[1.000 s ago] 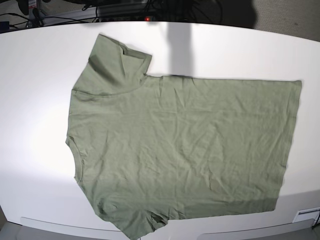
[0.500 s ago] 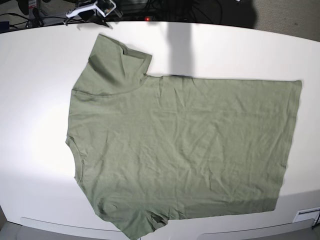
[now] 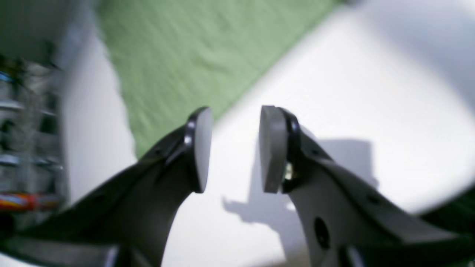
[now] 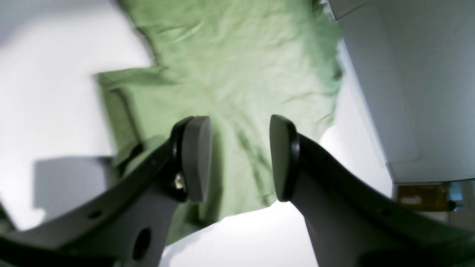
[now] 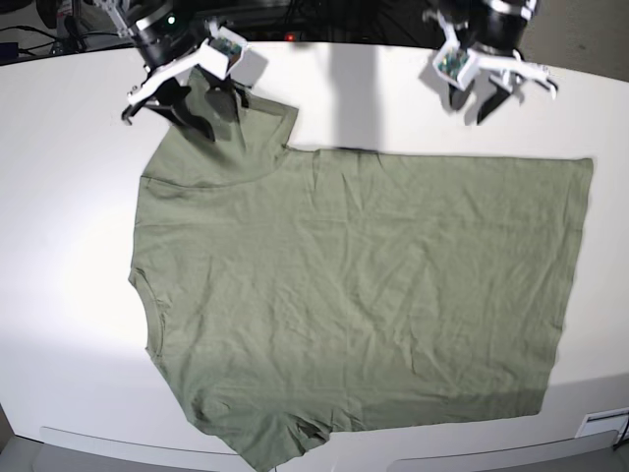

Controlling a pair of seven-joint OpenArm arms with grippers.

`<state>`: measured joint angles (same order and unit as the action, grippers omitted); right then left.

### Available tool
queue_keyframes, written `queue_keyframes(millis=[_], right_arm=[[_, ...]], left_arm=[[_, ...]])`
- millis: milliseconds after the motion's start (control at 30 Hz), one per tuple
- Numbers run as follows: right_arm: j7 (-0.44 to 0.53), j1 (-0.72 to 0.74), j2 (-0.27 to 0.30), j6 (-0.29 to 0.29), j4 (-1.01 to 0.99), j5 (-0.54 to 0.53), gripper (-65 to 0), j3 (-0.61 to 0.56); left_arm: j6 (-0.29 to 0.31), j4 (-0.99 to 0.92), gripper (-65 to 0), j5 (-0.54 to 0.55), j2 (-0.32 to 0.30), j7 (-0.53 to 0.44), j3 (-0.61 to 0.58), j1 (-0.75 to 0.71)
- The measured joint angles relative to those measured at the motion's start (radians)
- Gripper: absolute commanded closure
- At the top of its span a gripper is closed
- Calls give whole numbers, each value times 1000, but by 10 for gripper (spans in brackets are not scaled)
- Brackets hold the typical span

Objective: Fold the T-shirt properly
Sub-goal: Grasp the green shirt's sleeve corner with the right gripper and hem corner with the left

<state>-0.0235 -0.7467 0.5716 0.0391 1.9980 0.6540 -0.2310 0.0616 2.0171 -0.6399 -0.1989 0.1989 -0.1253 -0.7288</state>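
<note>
The T-shirt lies spread flat across the middle of your worktop. At the far edge, your right end effector hovers over its sleeve, your left end effector over bare worktop; both gape, empty.

T-shirt: plain sage green, no pattern. Bench: plain white. Left gripper and right gripper: black arms, grey pads.
</note>
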Motion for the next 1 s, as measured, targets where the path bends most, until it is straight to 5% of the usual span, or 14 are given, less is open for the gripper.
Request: queue_keyframes(millis=[100,200,400,633,900,1000], right_arm=[[-3,-7,2,2,0,-1,-265,0],[-16,-13,0,8,0,-1,-265,-3],[-177,-11,0,2,0,-1,-266,-4],[-463,-15,0,51,0,-3,-266,-5],[-374,-15,-3,97,70,-2,-270,-124],[-369,-15,-18,121,102,-1,-394,-184]], left_arm=[[2,0,-215,-21,-10,15,-1,50],[55,0,-219,-21,-103,16,-5,77],[60,-6,-402,-18,-306,21,-5,69],[63,-136,-408,-18,-475,9,-6,115],[61,-366,-408,-18,-575,-26,-7,214],[61,-406,-408,-18,-589,-72,-7,219]])
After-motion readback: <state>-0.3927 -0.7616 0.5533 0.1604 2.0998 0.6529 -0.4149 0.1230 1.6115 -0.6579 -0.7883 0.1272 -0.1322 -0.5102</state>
